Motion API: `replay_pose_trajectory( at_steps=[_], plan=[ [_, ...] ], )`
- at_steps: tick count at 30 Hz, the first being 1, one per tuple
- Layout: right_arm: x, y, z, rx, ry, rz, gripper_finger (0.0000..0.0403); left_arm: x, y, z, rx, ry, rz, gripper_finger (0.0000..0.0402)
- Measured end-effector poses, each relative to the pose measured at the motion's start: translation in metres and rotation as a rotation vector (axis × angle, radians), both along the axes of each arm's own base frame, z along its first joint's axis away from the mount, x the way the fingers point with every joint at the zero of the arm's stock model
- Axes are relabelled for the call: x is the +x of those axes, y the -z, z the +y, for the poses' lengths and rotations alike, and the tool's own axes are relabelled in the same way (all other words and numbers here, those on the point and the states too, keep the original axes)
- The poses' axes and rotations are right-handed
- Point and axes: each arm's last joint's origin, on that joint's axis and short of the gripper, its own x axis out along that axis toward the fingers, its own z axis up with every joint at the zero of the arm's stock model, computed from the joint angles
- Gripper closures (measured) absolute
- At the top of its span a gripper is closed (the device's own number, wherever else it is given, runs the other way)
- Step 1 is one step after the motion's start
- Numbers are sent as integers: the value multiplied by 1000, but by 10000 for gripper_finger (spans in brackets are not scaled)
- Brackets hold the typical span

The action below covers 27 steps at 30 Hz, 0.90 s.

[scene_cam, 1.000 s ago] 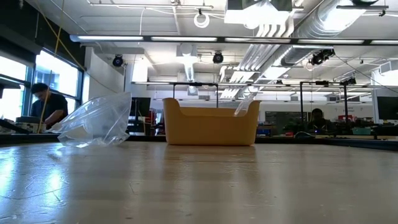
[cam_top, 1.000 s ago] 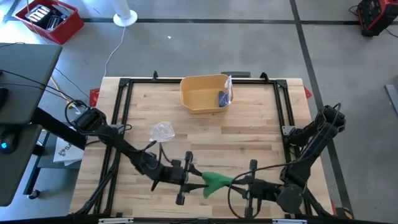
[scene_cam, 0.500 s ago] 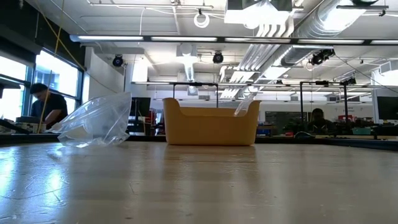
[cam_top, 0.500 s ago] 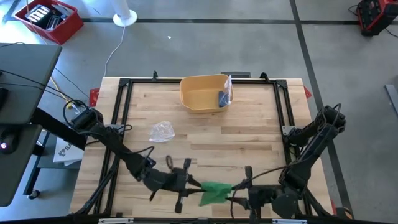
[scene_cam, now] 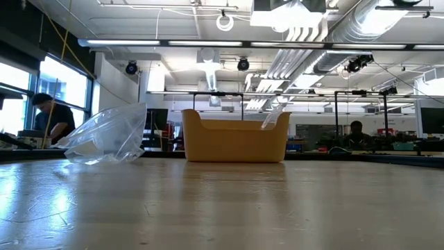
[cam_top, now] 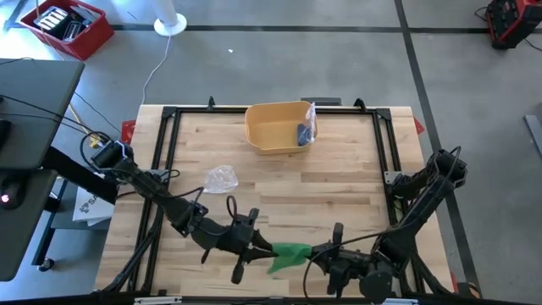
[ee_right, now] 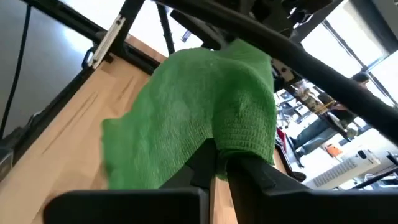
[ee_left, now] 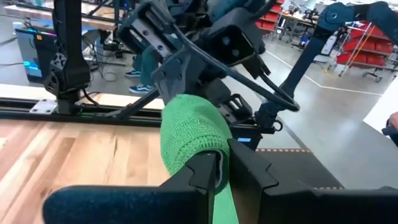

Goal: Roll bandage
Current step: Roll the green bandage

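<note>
Bandage, a green woven elastic strip [cam_top: 290, 256], hangs between both hands well above the near part of the wooden bench [cam_top: 339, 186]. The left hand [cam_top: 264, 249] and the right hand [cam_top: 315, 255] each pinch an end. Rolling well probably means keeping the strip taut, edges aligned, turns tight.
</note>
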Motion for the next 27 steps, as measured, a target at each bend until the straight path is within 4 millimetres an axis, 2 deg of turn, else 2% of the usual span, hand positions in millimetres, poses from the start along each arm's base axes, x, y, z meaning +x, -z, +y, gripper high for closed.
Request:
replay_pose_trajectory(
  at_steps=[4,8,13,15,18,21,24,27],
  plan=[
    [-1,1,0,-13,-9,11,385,6,6,1,7,11,12,391],
    [-1,3,1,41,-4,10,395,9,13,-2,81,17,14,394],
    [2,4,-2,292,75,-43,389,-1,18,-13,442,-8,-16,396],
    [4,4,-3,387,88,-53,376,-4,17,-17,522,-44,-32,396],
    [7,3,-4,473,76,-41,342,-7,14,-19,484,-75,-46,396],
    [6,0,-7,484,75,-36,299,-9,9,-15,383,-110,-32,397],
    [-3,-6,-12,492,88,3,265,-13,4,-10,352,-171,-11,397],
    [-15,-11,-16,604,123,35,250,-18,-2,-8,345,-222,-15,397]
  ],
)
